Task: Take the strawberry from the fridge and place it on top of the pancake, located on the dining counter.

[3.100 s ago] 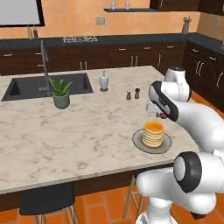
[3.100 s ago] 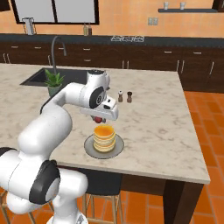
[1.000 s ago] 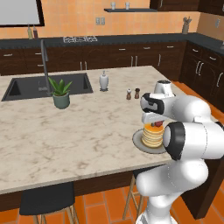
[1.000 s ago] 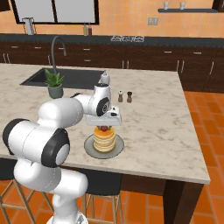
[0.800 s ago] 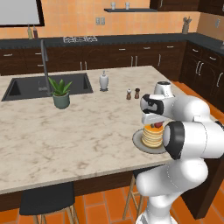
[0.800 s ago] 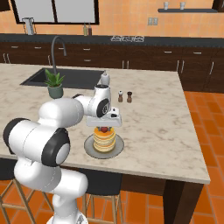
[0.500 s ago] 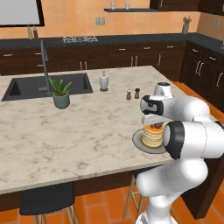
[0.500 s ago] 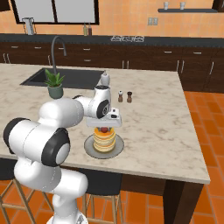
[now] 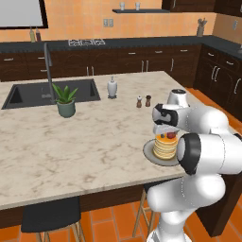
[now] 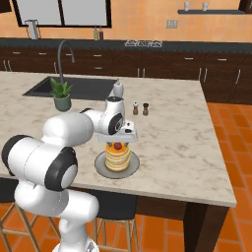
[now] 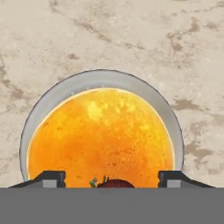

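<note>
The strawberry (image 10: 117, 145) is a small dark-red berry resting on the syrupy top of the pancake (image 10: 118, 158). The pancake stack sits on a grey plate (image 10: 104, 170) near the front edge of the dining counter (image 10: 187, 147). My gripper (image 10: 118, 141) hangs just above the stack, pointing down. In the hand view its fingertips (image 11: 51, 177) stand wide apart on either side of the strawberry (image 11: 111, 183) without touching it, over the orange pancake (image 11: 100, 135). From the left base view the gripper (image 9: 165, 129) is over the strawberry (image 9: 171, 135) and pancake (image 9: 165, 147). The fridge is out of view.
Salt and pepper shakers (image 10: 139, 109) and a white dispenser (image 10: 118, 89) stand behind the plate. A potted plant (image 10: 62, 96) sits by the sink (image 10: 74, 87) with its tall tap. Bare marbled counter lies right of the plate. Stools stand below the front edge.
The fingers have spread apart and let go of the strawberry, which now lies on the pancake. The arm itself has hardly moved.
</note>
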